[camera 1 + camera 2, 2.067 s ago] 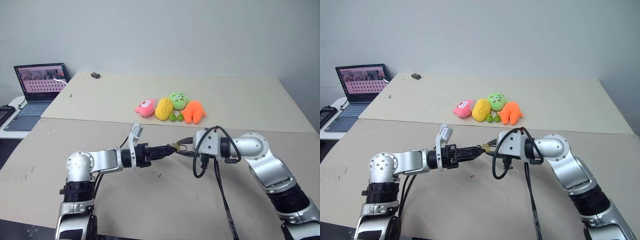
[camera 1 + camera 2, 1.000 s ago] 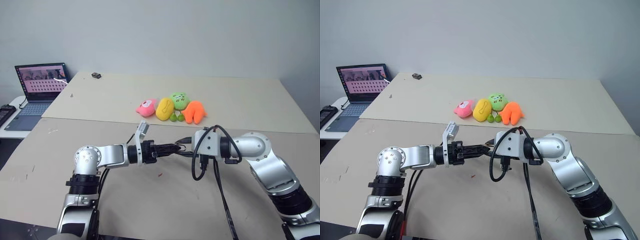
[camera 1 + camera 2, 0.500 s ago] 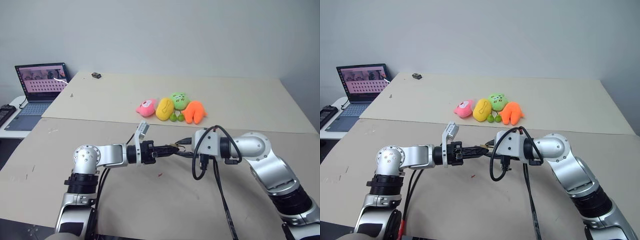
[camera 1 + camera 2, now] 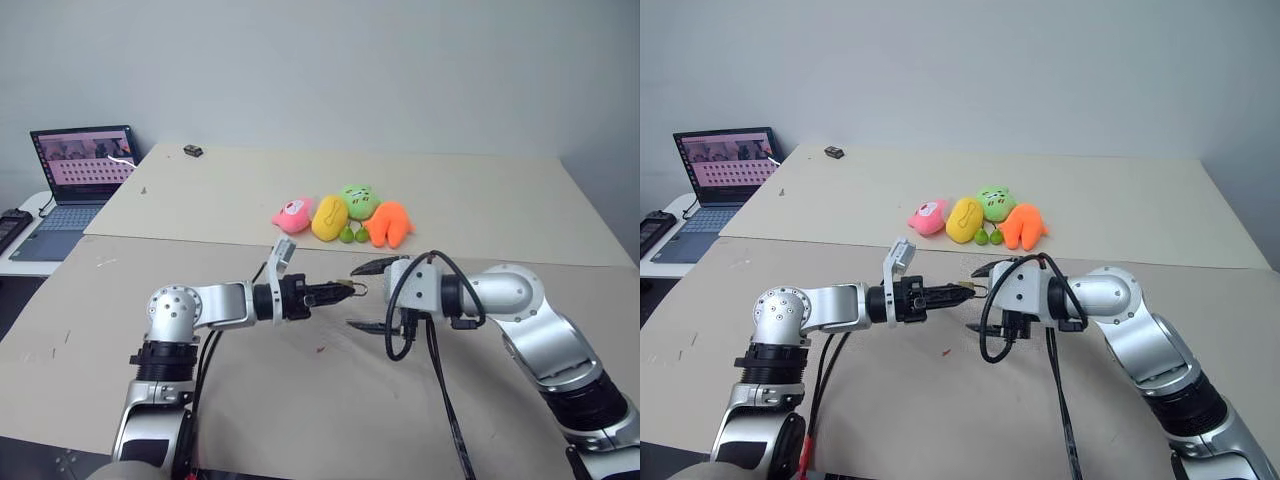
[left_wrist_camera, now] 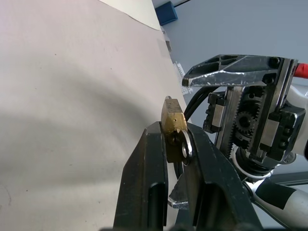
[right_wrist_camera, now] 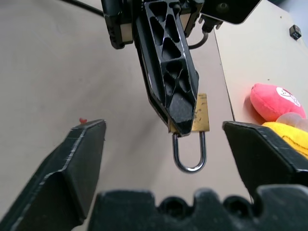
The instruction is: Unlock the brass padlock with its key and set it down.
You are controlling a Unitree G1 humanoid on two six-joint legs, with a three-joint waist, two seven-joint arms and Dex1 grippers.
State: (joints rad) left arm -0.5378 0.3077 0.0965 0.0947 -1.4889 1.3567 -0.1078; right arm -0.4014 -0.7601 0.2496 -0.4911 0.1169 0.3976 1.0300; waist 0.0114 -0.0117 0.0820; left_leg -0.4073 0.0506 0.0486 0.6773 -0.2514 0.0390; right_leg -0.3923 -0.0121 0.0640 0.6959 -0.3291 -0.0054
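right wrist view shows the padlock [image 6: 200, 114] with its shackle [image 6: 189, 154] hanging at 6 o'clock, clamped in the left gripper [image 6: 185, 118]; left wrist view also shows that loop. right gripper [image 4: 368, 296] is spread wide, fingers [image 6: 72, 166] flanking the padlock at 3 and 9 o'clock, untouching.

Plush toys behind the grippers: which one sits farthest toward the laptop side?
The pink plush, at the row's left end; the yellow plush, green plush and orange plush follow rightward.
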